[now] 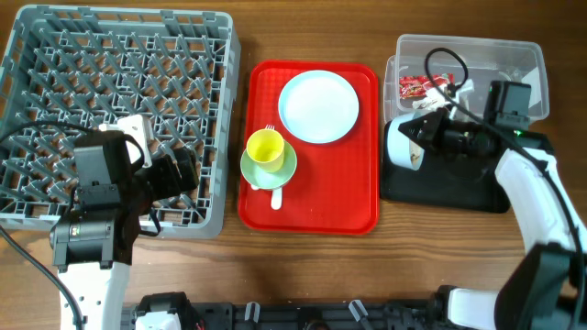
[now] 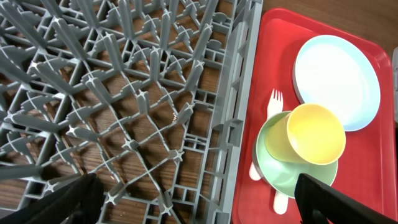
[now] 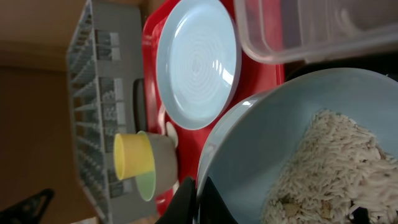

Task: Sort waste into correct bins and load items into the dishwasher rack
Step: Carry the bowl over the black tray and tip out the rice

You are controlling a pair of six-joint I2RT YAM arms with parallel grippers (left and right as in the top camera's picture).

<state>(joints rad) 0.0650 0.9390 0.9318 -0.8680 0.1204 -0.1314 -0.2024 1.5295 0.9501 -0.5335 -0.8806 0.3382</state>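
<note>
My right gripper point(image 3: 200, 199) is shut on the rim of the light blue bowl point(image 3: 273, 143), which holds rice scraps point(image 3: 336, 168). In the overhead view the right gripper point(image 1: 420, 133) holds the bowl point(image 1: 400, 147) tilted over the left end of the black tray point(image 1: 449, 191). The red wrapper point(image 1: 415, 88) lies in the clear tub point(image 1: 472, 57). The plate point(image 1: 318, 106), the yellow cup point(image 1: 266, 147), the green saucer point(image 1: 282, 170), the fork point(image 2: 274, 102) and the spoon point(image 2: 280, 202) sit on the red tray point(image 1: 348, 197). My left gripper point(image 2: 196, 202) is open and empty over the front right corner of the grey rack point(image 1: 110, 82).
The yellow cup stands in the green saucer, which rests on the fork and spoon. A black cable point(image 1: 449, 64) loops over the clear tub. Bare wooden table point(image 1: 303, 266) shows in front of the red tray.
</note>
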